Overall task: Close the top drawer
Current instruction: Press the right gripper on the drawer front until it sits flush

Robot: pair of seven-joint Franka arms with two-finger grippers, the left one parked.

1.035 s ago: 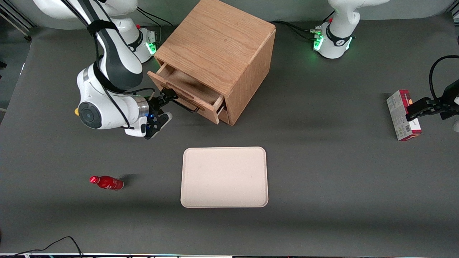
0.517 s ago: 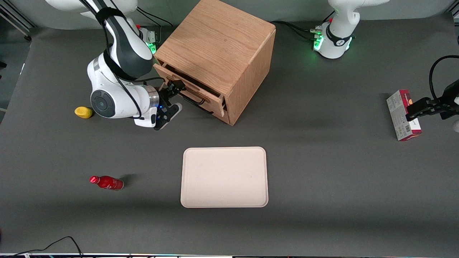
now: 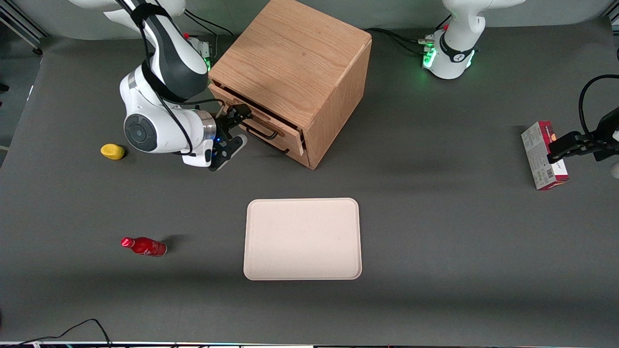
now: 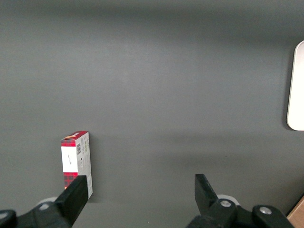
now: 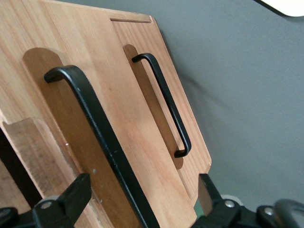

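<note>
The wooden cabinet (image 3: 290, 63) stands toward the working arm's end of the table. Its top drawer (image 3: 251, 113) is pushed almost fully in, and only a narrow dark gap shows under the cabinet's top. My right gripper (image 3: 238, 128) is open in front of the drawer, up against it. In the right wrist view the top drawer's front (image 5: 57, 80) takes up the left part of the frame. Its black wire handle (image 5: 95, 128) runs between the open fingers (image 5: 71, 194) of the gripper (image 5: 142, 199). The lower drawer's handle (image 5: 164, 104) lies beside it.
A beige tray (image 3: 302, 239) lies nearer the front camera than the cabinet. A red bottle (image 3: 144, 246) lies on its side and a yellow object (image 3: 112, 151) sits near the working arm. A red-and-white box (image 3: 544, 154) lies at the parked arm's end, box (image 4: 76, 159).
The top drawer has slid from well open to almost fully in. My gripper moved with it toward the cabinet, still open around the handle.
</note>
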